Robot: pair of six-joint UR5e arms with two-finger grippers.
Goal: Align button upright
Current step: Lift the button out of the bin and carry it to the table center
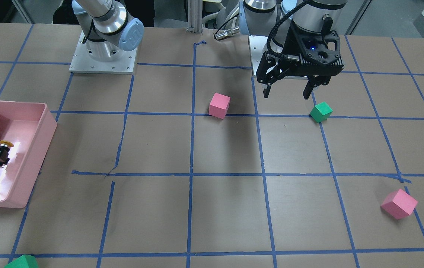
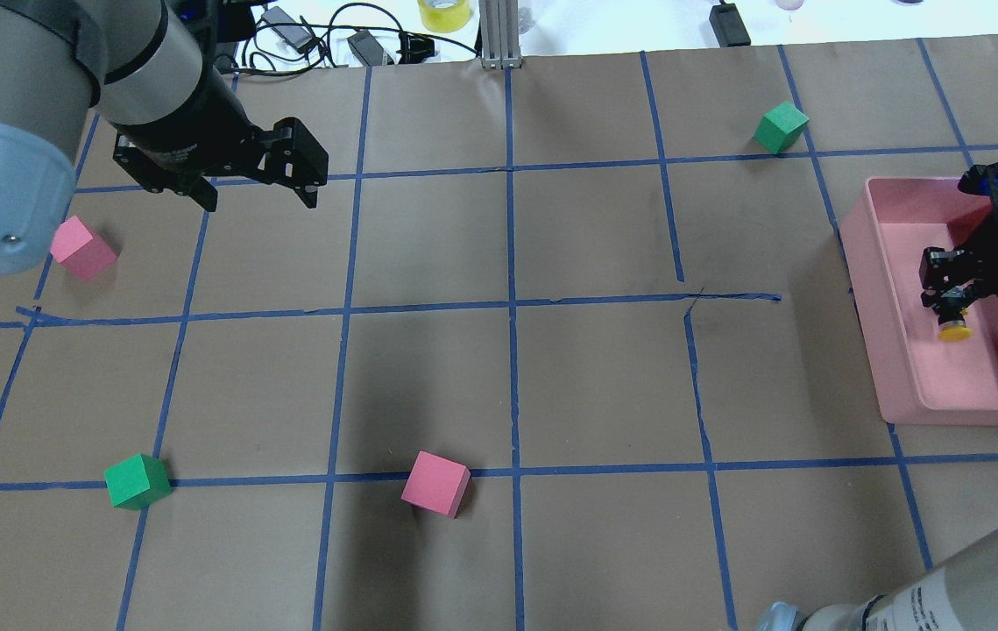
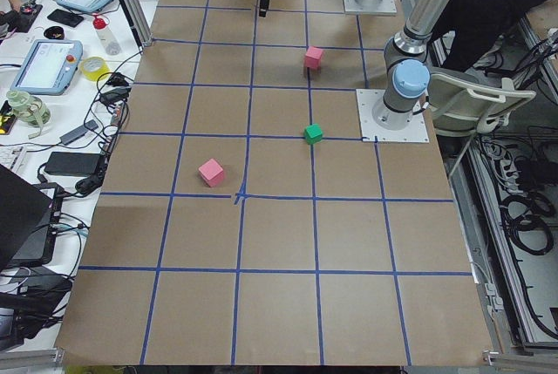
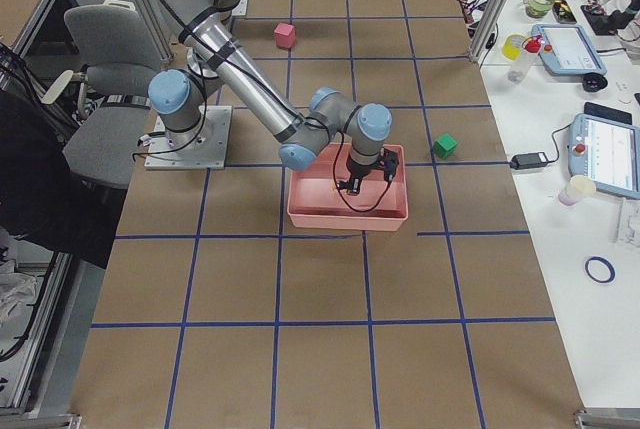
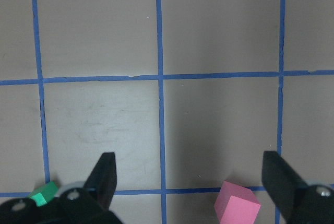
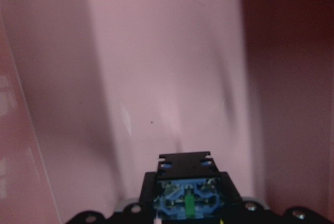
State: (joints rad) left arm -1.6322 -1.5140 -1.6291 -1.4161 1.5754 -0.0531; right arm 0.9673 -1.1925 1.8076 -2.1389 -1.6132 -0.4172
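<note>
**Item: button**. Small, with a yellow cap and a black body. It sits in the pink bin at the right edge of the overhead view, between my right gripper's fingers.

**Right gripper**. Clenched on the button's black body, inside the bin. I cannot tell whether the button touches the bin floor or hangs just above it.

**Left gripper**. Fingers spread, nothing in them. It hovers over bare table at the upper right of the front view, just beside a green cube.

**Orientation.**
- The long axis runs from the cap to the blocky base.
- In the overhead view the cap shows below my fingers, toward the lower edge of the frame.
- In the front view the cap sits up and to the right of my fingers.
- In my right wrist view the base's terminal end, blue and green, shows at bottom centre.
- I judge that the axis lies tilted or near level, and that the cap is not yet up.

**Step in hand.** Turning the button so that its cap faces up.

**Method, as I judge it.**
- Keep a firm clamp on the body, because the piece is small and could pivot between the pads.
- Roll the wrist until the base is squarely down.
- Keep clear of the bin's walls while turning.
- Lower until the base rests flat on the floor.
- Only then ease the fingers apart, straight and slowly, so that the button does not topple.
</note>
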